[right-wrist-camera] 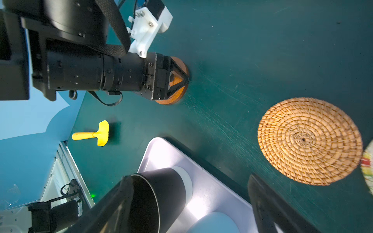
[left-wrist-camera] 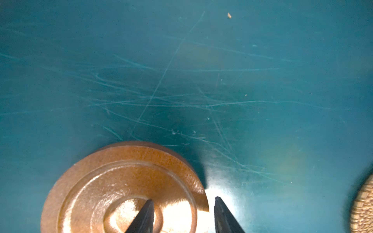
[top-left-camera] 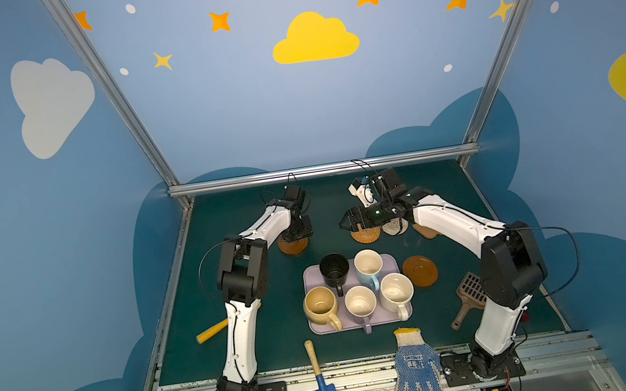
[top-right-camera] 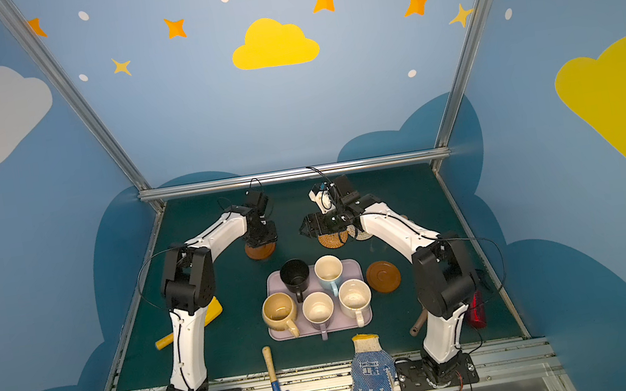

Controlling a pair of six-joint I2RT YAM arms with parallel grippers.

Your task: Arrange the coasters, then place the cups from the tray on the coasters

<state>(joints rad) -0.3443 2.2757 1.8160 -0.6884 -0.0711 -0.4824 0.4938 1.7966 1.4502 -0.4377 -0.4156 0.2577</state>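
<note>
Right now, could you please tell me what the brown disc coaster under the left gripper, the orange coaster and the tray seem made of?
The brown disc coaster looks like turned wood, semi-gloss: fine grain, concentric grooves catching light. The orange coaster looks like woven rattan or similar, matte, coiled in a spiral. The tray seems smooth plastic or coated metal; its glossy sheen leaves that open.

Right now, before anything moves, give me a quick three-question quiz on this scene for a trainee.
1. True or false: all five cups stand on the tray.
2. The right gripper is: A open and empty; B shut on a cup; C shut on a coaster.
3. What colour is the coaster whose rim the left gripper straddles?
Key: 1 true; 2 A; 3 dark brown.
</note>
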